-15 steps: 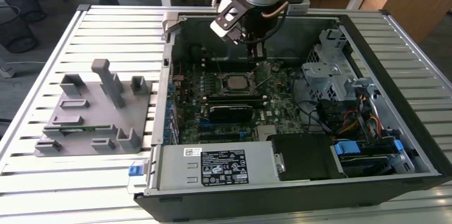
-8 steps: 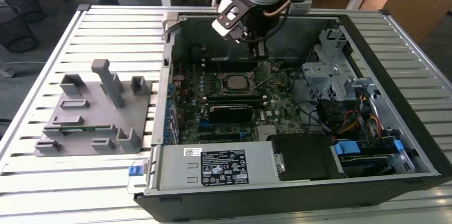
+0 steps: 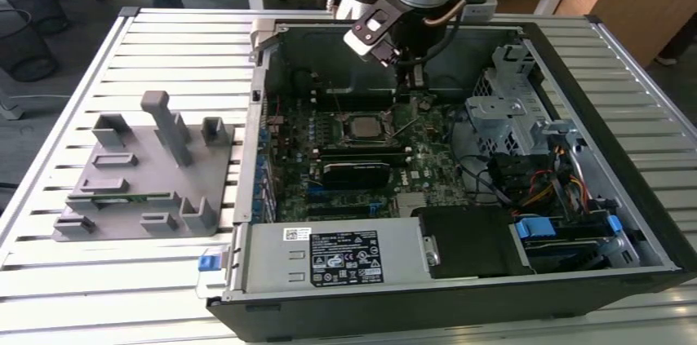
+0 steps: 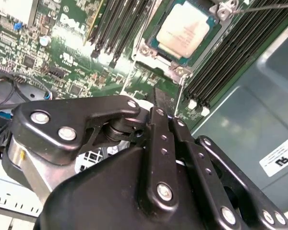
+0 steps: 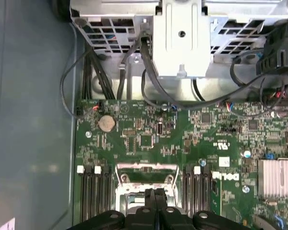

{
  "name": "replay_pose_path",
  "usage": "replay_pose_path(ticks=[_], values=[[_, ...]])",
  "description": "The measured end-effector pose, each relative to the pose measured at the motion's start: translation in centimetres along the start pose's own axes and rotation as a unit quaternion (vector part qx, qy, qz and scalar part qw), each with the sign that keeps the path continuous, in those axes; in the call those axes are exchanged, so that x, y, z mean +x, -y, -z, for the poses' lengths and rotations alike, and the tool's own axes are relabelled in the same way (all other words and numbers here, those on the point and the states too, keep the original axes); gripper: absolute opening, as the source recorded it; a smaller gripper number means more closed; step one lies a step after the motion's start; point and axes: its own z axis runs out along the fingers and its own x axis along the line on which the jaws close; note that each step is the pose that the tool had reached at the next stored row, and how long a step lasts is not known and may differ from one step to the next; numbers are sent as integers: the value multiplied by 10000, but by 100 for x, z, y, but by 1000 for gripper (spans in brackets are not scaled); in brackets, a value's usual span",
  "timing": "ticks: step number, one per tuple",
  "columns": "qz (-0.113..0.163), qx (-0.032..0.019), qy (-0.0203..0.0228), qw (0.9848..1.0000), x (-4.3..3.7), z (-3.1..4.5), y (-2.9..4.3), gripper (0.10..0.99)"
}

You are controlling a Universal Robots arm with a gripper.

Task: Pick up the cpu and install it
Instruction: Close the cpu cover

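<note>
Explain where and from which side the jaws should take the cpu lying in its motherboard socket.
Probably by two opposite thin edges of the cpu, coming straight down from above. It lies flat, metal top up, inside the socket frame, with memory slots along both sides, so a sideways approach looks blocked.

Exterior view: the slatted table (image 3: 175,43) carries a fixture block (image 3: 142,182) at frame left and an open computer case (image 3: 436,312) at centre and right. In the case lies the motherboard (image 3: 425,149), with the cpu (image 3: 363,127) seated at its middle. The gripper (image 3: 415,94) hangs at upper centre, the power supply (image 3: 326,259) sits at lower centre, and the drive cage (image 3: 512,108) sits at right.
</note>
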Motion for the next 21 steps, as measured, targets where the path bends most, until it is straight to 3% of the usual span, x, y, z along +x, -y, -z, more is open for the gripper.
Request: replay_pose_path(ticks=[21], values=[[15, 0, -1, 10000, 13, -47, -150, 106]])
